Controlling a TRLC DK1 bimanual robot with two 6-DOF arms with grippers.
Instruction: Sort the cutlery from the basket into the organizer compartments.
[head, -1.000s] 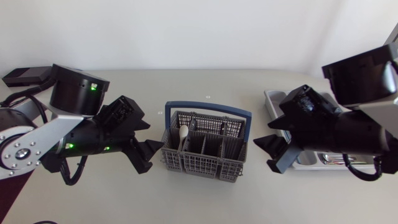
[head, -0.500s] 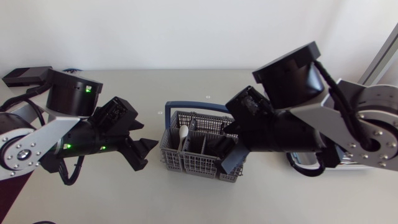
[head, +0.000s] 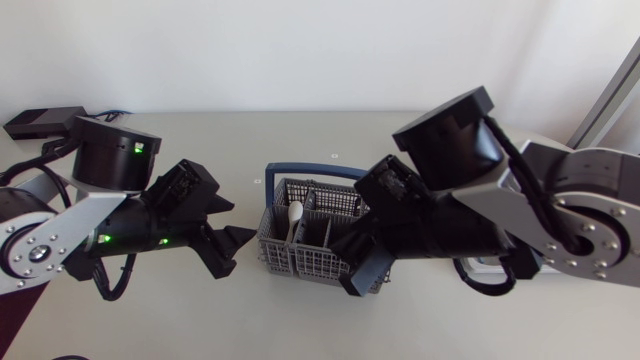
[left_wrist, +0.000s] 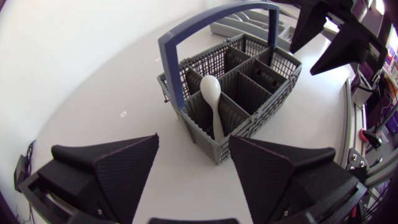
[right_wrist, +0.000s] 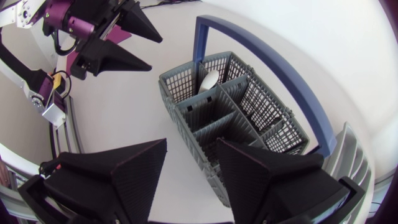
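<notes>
The grey mesh basket (head: 300, 262) with its blue handle (head: 300, 170) stands on the table (head: 200, 140) between the two arms. A white spoon (left_wrist: 211, 99) stands bowl-up in the compartment at the corner nearest the left arm (the only piece that shows clearly; something dark lies in a far compartment, too dim to name). The left gripper (head: 238, 252) hangs just beside the basket, apart from it, its fingers spread wide with nothing between them. The right gripper (right_wrist: 193, 180) hangs over the basket's other end, fingers likewise spread and empty, with the basket's wall ahead of them. The grey organizer (left_wrist: 236, 28) lies beyond the basket on the right arm's side, largely hidden under that arm in the head view.
</notes>
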